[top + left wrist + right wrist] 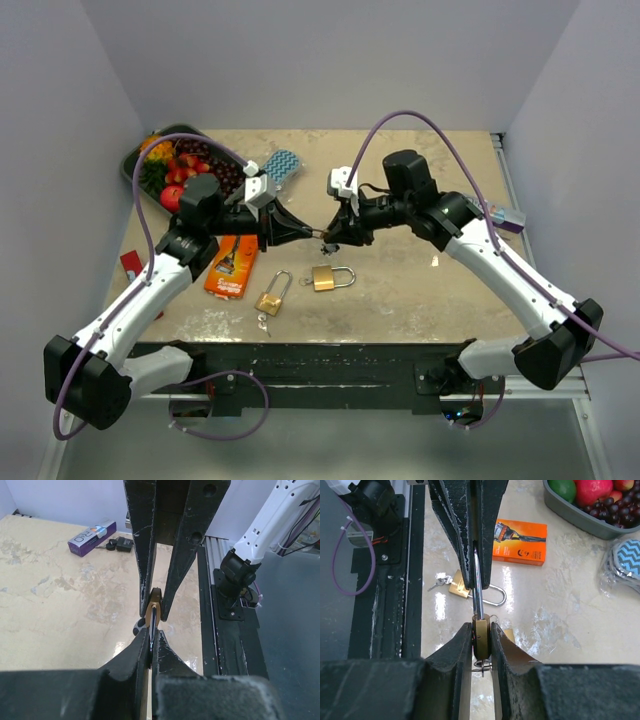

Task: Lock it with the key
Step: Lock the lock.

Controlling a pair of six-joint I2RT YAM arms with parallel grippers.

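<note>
A brass padlock (481, 637) is held in the air between both arms over the table's middle (322, 236). My right gripper (481, 630) is shut on its brass body. My left gripper (151, 635) is shut on its steel shackle (477, 587), coming from the opposite side. In the left wrist view the body (154, 602) shows between the right fingers. A small key with a ring (481, 666) hangs at the body's underside, between the right fingers. I cannot tell how deep it sits in the lock.
Two more brass padlocks (272, 297) (325, 277) lie on the table below, both with keys (263, 322). An orange box (231, 268) lies left of them. A fruit tray (135, 160) and a chevron pack (282, 163) sit at back left. A purple box (505, 218) lies at the right edge.
</note>
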